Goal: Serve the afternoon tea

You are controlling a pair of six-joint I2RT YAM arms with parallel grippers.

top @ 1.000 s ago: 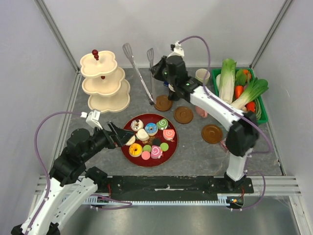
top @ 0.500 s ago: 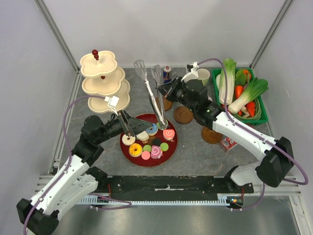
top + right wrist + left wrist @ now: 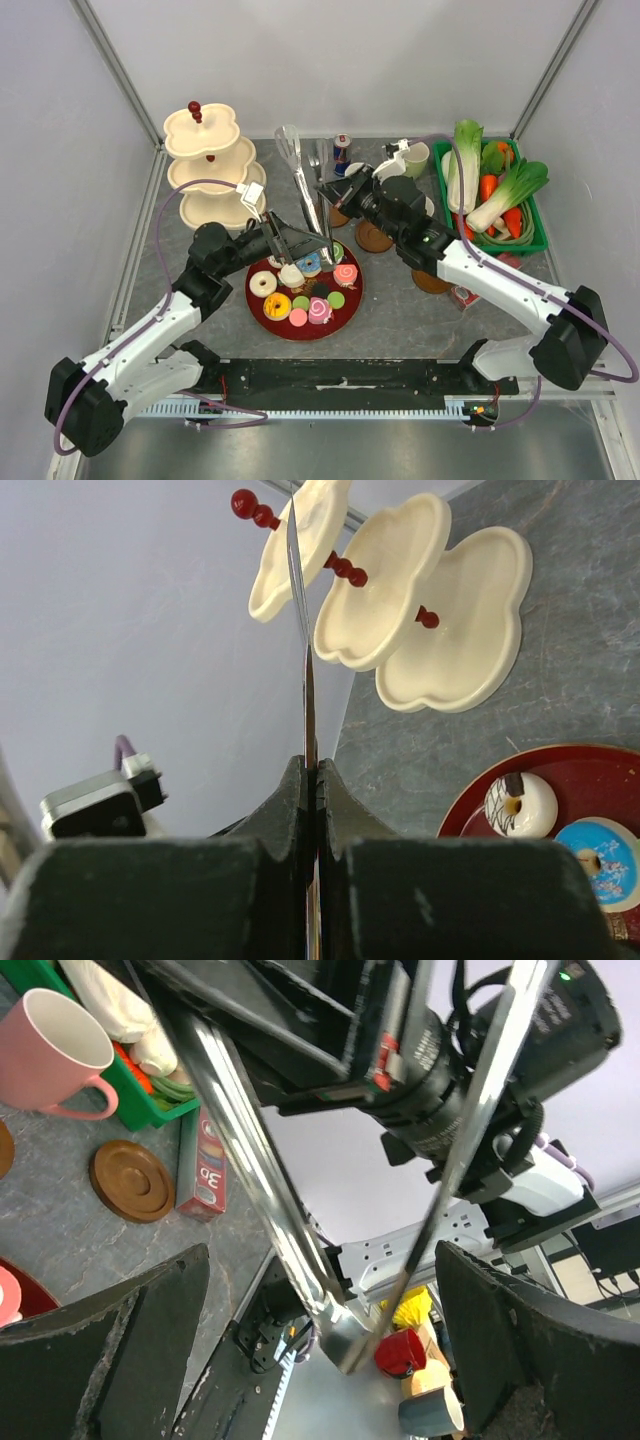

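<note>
The tabletop (image 3: 400, 315) is a grey, stone-patterned slab. In its far-left corner stands a cream three-tier stand (image 3: 200, 210). A round red plate (image 3: 352, 296) lies near the middle, a little toward the near edge. By the far edge, about midway, a small drink can (image 3: 343, 152) stands upright, with a pale mug (image 3: 418, 154) to its right. A green basket (image 3: 537, 236) sits along the right edge toward the far corner, and a pink mug (image 3: 45, 1060) stands just beside it. Two brown coasters lie flat right of the plate, one (image 3: 372, 238) farther back, the other (image 3: 428, 283) nearer the right edge. A small red box (image 3: 462, 296) lies just beside that second coaster.
</note>
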